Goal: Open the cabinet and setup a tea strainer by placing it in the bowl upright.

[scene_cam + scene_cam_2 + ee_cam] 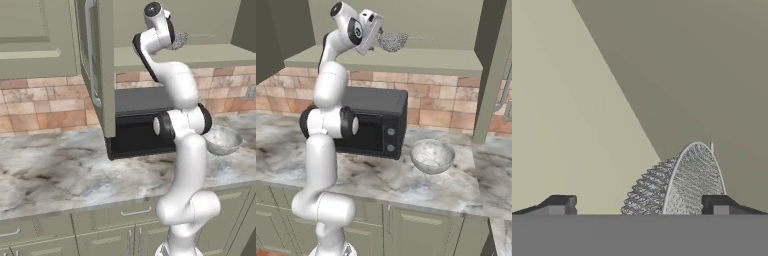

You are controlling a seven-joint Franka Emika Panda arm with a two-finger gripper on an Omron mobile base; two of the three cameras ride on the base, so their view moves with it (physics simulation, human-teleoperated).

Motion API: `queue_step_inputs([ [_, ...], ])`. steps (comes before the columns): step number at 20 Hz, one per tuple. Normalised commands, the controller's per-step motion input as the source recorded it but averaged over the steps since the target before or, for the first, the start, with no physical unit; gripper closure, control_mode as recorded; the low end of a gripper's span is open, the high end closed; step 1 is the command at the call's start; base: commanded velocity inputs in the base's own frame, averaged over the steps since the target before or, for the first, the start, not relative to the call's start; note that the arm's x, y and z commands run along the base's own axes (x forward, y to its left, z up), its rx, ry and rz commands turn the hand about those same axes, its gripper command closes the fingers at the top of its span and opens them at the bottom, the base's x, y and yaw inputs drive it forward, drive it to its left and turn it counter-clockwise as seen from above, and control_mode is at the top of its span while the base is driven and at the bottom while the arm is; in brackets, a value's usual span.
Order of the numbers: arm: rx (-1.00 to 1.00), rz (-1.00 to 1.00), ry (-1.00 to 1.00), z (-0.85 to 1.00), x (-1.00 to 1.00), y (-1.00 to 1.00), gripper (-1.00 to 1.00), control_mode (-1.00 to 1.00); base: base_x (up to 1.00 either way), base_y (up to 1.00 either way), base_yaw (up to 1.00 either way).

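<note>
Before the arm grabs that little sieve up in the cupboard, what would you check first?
1. Cabinet door swung open: ok.
2. Tool jaws spread wide, nothing held: ok.
3. Tea strainer on the shelf right at the tool: ok.
4. Strainer centred between the fingertips: not ok, it sits toward one side in the hand view.
5. Bowl on the counter, nothing in it: ok.
6. Handle free of the cabinet wall: cannot tell.

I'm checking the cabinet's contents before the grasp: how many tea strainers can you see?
1. The tea strainer sits on the open cabinet shelf, just ahead of the open gripper. More may be hidden behind the arm or doors.
</note>
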Motion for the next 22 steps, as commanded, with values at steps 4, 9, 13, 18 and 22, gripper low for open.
queue_step_inputs([
  [4, 0.0, 0.0, 0.01, 0.0, 0.12, 0.0, -1.0, -1.0, 0.0, 0.0, 0.0],
  [9, 0.0, -0.05, 0.0, 0.0, 0.0, 0.0, -1.0, -1.0, 0.0, 0.0, 0.0],
  [13, -0.03, -0.08, 0.0, 0.0, -0.02, 0.0, -1.0, -1.0, 0.0, 0.0, 0.0],
  [18, -0.03, -0.09, 0.0, 0.0, 0.0, 0.0, -1.0, -1.0, 0.0, 0.0, 0.0],
  [22, 0.0, -0.06, 0.0, 0.0, 0.0, -0.02, -1.0, -1.0, 0.0, 0.0, 0.0],
])
